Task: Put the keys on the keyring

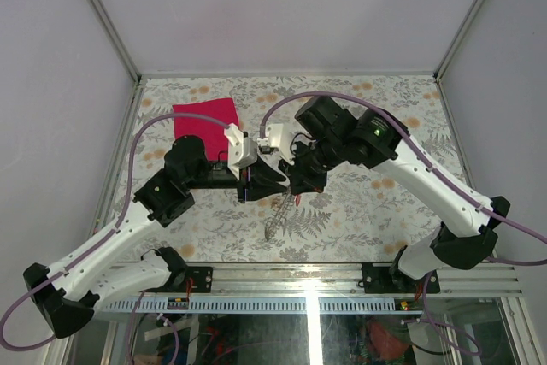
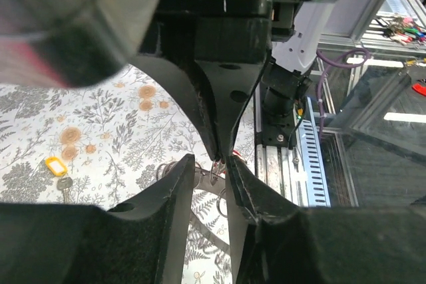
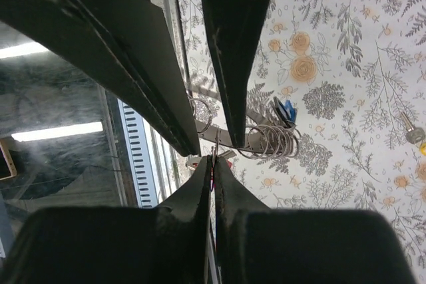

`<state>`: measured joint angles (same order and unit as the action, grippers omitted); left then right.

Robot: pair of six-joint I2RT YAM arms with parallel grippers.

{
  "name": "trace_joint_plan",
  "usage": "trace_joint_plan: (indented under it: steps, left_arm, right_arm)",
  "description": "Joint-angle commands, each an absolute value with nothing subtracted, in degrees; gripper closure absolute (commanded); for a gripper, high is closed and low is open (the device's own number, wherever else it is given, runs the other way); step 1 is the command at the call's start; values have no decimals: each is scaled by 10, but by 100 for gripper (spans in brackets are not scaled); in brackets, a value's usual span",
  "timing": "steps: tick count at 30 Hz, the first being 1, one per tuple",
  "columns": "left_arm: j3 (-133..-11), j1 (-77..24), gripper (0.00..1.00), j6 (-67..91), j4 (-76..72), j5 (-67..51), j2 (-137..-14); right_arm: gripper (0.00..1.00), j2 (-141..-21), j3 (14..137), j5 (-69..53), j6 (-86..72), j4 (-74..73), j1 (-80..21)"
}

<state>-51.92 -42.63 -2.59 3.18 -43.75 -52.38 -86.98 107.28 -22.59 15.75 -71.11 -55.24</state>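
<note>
**At mid-table: two grippers tip to tip, keyring below**

Between the arms, above the printed table (image 1: pixel 367 203), the grippers meet nose to nose.

Item 1. Right gripper (image 3: pixel 212 161): fingers pressed together with no gap. They pinch a red key (image 1: pixel 297 200), of which a sliver of red shows at the tips and a thin silvery blade stands out toward the other gripper.

Item 2. Left gripper (image 2: pixel 212 163): fingers a narrow gap apart. The right gripper's closed tips point down into that gap, and a small silvery piece sits in it. In the right wrist view one loop of the keyring lies in the same gap. Whether the fingers press on it cannot be told.

Item 3. Keyring (image 3: pixel 266 141): a loop followed by a tight stack of thin metal rings, with a small blue tag (image 3: pixel 286 111) at the far end of the stack. In the top view it runs from just under the meeting fingertips toward the near edge of the table. Whether it hangs or lies flat cannot be told.

Item 4. Yellow key (image 2: pixel 56 166): flat on the table, yellow head and silvery blade, well apart from both grippers and from the keyring.

Item 5. Cloth (image 1: pixel 205 121): pink-red, spread flat at the far left of the table, behind the left arm.
</note>
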Motion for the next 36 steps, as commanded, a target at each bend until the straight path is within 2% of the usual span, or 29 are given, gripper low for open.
trace_joint_plan:
  steps: [1,24,36]
  left_arm:
    - [-548,-425,75,-47,32,-481,-531]
    - [-563,-425,77,-77,65,-482,-548]
    - [-574,-425,86,-90,86,-483,-551]
  right_arm:
    - [100,-829,1076,-255,159,-678,-558]
    - [100,-816,1069,-274,157,-647,-558]
    - [100,-817,1068,-279,154,-641,-558]
